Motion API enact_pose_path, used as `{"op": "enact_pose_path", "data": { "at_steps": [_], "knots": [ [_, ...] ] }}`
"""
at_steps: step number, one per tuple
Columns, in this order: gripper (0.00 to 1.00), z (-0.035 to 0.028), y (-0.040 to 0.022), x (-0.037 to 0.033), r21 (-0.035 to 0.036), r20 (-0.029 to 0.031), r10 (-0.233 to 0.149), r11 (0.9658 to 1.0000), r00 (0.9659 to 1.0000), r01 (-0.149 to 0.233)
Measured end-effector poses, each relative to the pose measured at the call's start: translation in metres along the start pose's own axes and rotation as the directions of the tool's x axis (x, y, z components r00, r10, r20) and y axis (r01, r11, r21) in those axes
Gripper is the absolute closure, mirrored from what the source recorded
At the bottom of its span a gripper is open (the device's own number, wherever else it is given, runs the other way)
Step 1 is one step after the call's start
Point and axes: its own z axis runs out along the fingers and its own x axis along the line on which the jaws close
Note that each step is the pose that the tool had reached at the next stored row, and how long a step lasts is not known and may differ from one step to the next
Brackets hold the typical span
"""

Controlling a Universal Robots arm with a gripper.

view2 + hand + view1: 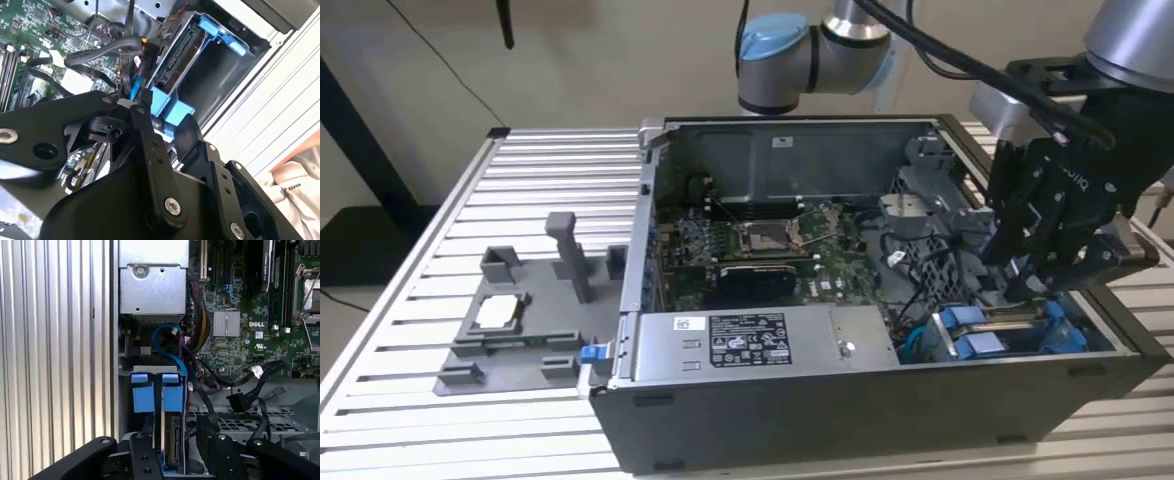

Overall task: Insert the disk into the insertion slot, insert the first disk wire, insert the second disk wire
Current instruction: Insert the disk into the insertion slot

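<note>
The disk (1007, 322) stands on edge in the insertion slot (220, 75) at the case's near corner on the exterior view's right. Its silver body (182, 47) reaches down into the bay, and its blue carrier tabs (150, 392) stick out. My black gripper (1014, 290) hangs right over it. In both wrist views the fingers (207, 435) are on either side of the carrier's near end (170, 110), but the gripper (165, 112) is part open, not shut on the disk (172, 445). Two loose black wire plugs (240, 400) lie beside the bay. A blue cable (165, 340) loops just past the tabs.
The open grey case holds a green motherboard (761, 240) and a labelled power-supply box (747, 340). Cable bundles (200, 325) crowd the space next to the bay. A grey fixture (520, 320) sits on the slatted table (454, 430) at the exterior view's left.
</note>
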Motion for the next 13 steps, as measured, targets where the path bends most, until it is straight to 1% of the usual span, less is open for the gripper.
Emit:
{"op": "enact_pose_path", "data": {
  "at_steps": [3,4,5,6,8,10,12,13],
  "knots": [
    [0.53,-0.008,0.0001,-0.0019,0.0028,0.0,0.0,1.0,1.0,0.0],
    [0.53,-0.0096,0.0002,-0.0025,0.0048,0.0001,0.0,1.0,1.0,0.0],
    [0.53,-0.0101,0.0003,-0.0033,0.0094,0.0012,0.0,1.0,1.0,0.0],
    [0.53,-0.0102,0.0004,-0.0041,0.0169,0.0035,-0.001,0.9999,1.0,0.001],
    [0.53,-0.0102,0.0004,-0.0054,0.042,0.0118,-0.002,0.9991,0.9999,0.002],
    [0.53,-0.0101,0.0004,-0.0068,0.071,0.0195,-0.004,0.9975,0.9998,0.003],
    [0.53,-0.0102,0.0004,-0.0085,0.0977,0.0246,-0.008,0.9952,0.9997,0.005],
    [0.53,-0.0101,0.0005,-0.0093,0.109,0.0255,-0.01,0.994,0.9996,0.007]
  ]
}}
